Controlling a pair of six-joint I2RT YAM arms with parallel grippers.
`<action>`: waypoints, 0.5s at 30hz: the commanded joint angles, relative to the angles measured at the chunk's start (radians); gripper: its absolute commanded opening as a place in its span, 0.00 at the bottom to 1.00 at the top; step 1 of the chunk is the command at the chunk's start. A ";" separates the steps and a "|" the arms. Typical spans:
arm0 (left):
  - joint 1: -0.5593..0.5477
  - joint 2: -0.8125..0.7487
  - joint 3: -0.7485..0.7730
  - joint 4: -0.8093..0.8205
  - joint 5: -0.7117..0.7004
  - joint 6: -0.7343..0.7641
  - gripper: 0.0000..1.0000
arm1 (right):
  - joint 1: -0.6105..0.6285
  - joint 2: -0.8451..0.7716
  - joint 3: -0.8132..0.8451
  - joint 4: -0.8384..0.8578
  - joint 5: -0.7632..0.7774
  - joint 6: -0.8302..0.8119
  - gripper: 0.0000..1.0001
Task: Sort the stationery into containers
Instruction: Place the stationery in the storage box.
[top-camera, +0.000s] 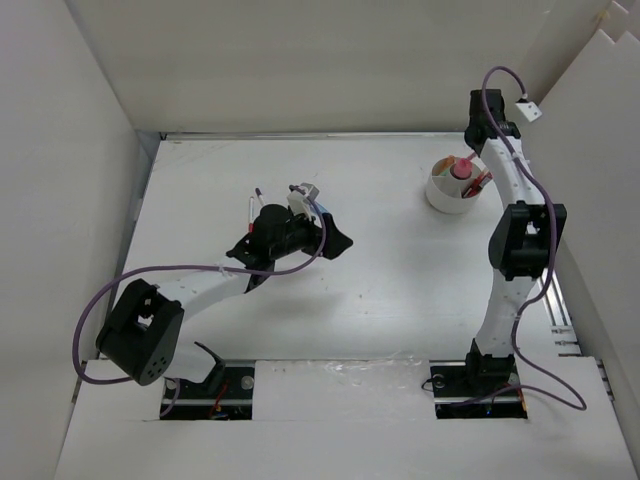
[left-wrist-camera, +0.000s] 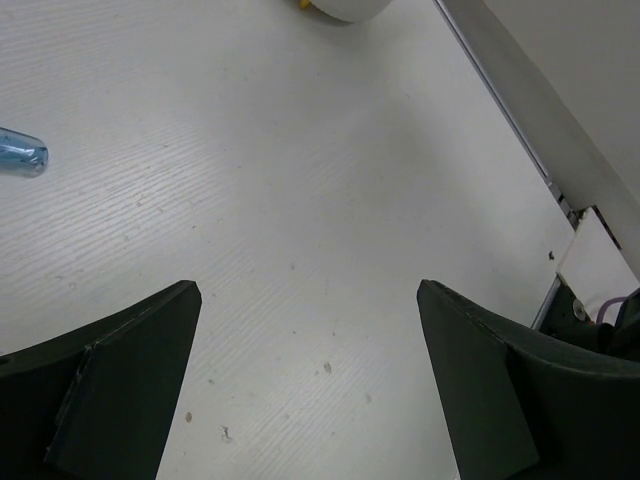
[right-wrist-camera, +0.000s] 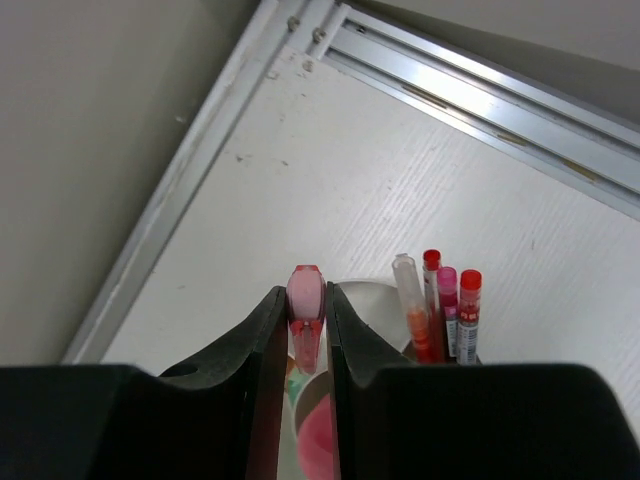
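Marker (right-wrist-camera: 304, 298) (pink) snug between right fingers (right-wrist-camera: 260, 345)

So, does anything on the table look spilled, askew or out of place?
Nothing looks spilled or damaged. The white cup stands upright with pens in it. A few loose pens lie beside the left arm, far from the cup, not yet sorted.
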 joint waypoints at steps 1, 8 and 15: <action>0.000 -0.020 -0.004 -0.003 -0.044 -0.006 0.87 | 0.000 -0.048 0.001 -0.027 0.051 -0.020 0.07; 0.000 -0.011 -0.004 -0.003 -0.044 -0.006 0.87 | 0.011 -0.005 0.000 -0.027 0.073 -0.029 0.07; 0.000 -0.001 -0.004 -0.021 -0.081 -0.006 0.87 | 0.032 0.036 0.000 -0.027 0.118 -0.038 0.07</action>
